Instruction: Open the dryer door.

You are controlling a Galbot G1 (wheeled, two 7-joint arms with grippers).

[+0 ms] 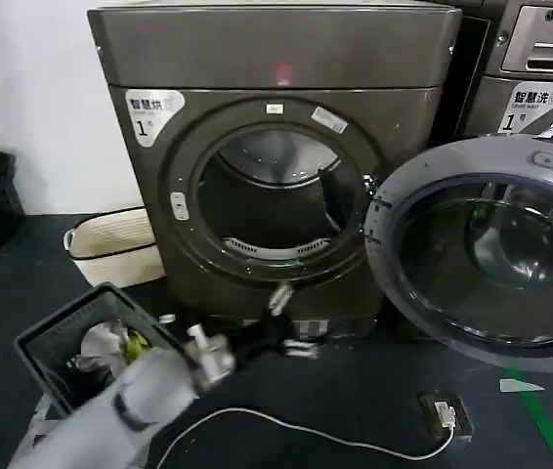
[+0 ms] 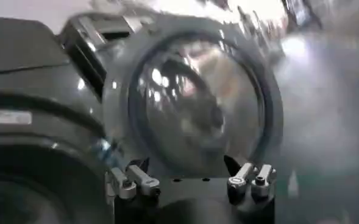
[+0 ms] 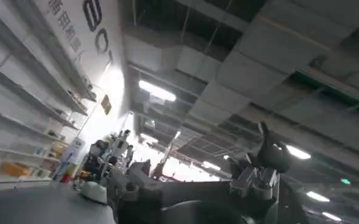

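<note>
The big boxy brown-grey metallic dryer (image 1: 276,166) stands with its drum exposed. Its large round dryer door (image 1: 487,254), grey plastic around dark glass, hangs swung wide to the right. The left pincer (image 1: 291,327) hovers low before the opening, fingers (image 2: 136,180) spread, gripping nothing. Whether the right pincer (image 3: 194,182) is spread, I cannot tell.

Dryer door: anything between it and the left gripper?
Nothing visible. The dryer door is swung open to the right of the drum; the left gripper, fingers open, is low in front of the dryer, with clear space across to the door.
</note>
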